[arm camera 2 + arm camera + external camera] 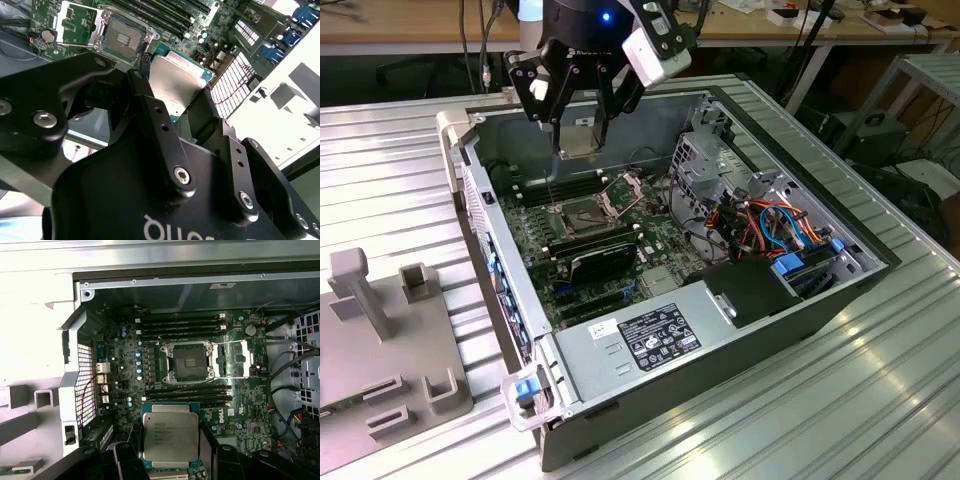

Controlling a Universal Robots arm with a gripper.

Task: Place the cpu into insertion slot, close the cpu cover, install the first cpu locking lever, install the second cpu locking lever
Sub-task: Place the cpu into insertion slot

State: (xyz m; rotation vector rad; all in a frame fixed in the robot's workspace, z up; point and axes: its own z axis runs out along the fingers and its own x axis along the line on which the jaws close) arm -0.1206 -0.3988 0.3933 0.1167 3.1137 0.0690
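Gripper (171,456) around level, face-up cpu (170,436)

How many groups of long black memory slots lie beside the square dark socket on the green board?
2. One group lies between the square dark socket and the grey case wall; the other lies opposite, perhaps partly hidden behind the held silver-grey square chip.

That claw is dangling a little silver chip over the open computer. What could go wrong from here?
The claw grips the cpu only by its edges above the board; a slip could drop it there. The insertion slot is barely larger than the chip, so an off or tilted descent might damage it. The open cpu cover beside the slot could catch the chip.
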